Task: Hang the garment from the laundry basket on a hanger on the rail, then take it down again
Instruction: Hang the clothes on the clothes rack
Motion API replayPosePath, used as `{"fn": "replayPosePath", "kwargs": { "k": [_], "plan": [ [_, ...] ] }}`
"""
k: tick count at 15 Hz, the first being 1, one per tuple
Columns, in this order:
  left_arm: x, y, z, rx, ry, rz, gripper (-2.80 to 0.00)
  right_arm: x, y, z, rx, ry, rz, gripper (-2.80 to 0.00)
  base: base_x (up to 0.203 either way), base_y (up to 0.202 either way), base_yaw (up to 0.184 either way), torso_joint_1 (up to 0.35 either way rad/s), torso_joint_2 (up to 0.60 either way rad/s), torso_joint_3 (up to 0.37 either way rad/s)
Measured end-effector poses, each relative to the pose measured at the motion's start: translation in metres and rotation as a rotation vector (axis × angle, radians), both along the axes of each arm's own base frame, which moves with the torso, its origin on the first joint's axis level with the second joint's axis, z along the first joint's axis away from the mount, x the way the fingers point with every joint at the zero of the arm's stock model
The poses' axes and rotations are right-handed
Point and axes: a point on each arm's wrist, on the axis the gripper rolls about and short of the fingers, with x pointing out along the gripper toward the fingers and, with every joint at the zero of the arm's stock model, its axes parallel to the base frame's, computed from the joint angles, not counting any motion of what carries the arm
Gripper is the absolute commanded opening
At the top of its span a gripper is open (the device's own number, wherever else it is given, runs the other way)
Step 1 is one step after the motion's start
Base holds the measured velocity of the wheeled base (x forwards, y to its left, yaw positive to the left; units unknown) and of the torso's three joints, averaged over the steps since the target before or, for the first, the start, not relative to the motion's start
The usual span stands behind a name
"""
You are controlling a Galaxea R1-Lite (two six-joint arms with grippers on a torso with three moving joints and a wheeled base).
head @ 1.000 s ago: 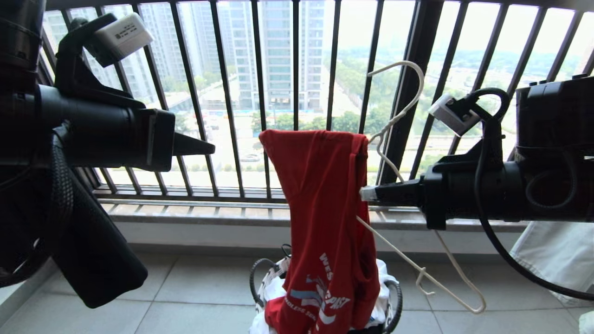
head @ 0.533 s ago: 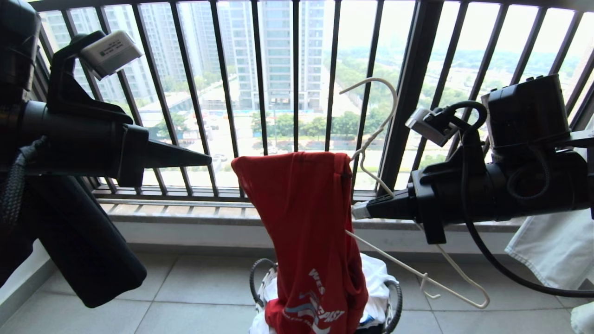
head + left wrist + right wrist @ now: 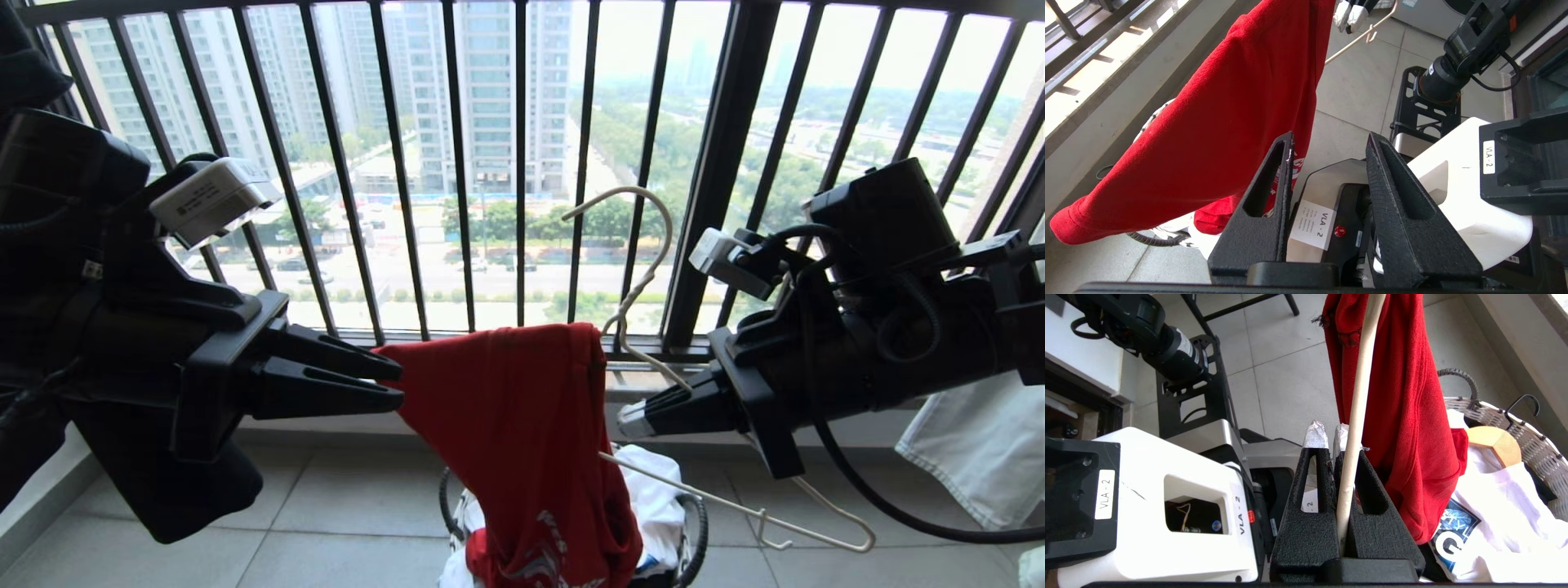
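Hanging from one arm of the cream hanger (image 3: pixel 653 359), the red T-shirt (image 3: pixel 514 425) droops down with its lower end in the round basket (image 3: pixel 695 523) on the tiled floor (image 3: pixel 343 523), where a white garment (image 3: pixel 653 490) also lies. The right gripper (image 3: pixel 624 420) has its jaws clenched on the hanger's thin rod beside the shirt, the hook rising in front of the black window bars (image 3: pixel 457 163). The left gripper (image 3: pixel 396 380) sits just beside the shirt's raised corner, jaws parted and holding nothing. A pale cloth (image 3: pixel 980 449) hangs at the far right.
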Motion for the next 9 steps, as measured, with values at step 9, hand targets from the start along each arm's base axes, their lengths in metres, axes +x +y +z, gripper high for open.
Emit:
{"fn": "replayPosePath", "kwargs": {
  "k": [9],
  "plan": [
    [-0.004, 0.004, -0.011, -0.044, -0.038, -0.110, 0.00, -0.017, 0.016, -0.002, -0.002, 0.019, 0.091, -2.80, 0.000, 0.000, 0.000, 0.000, 0.00, 0.000]
  ]
}}
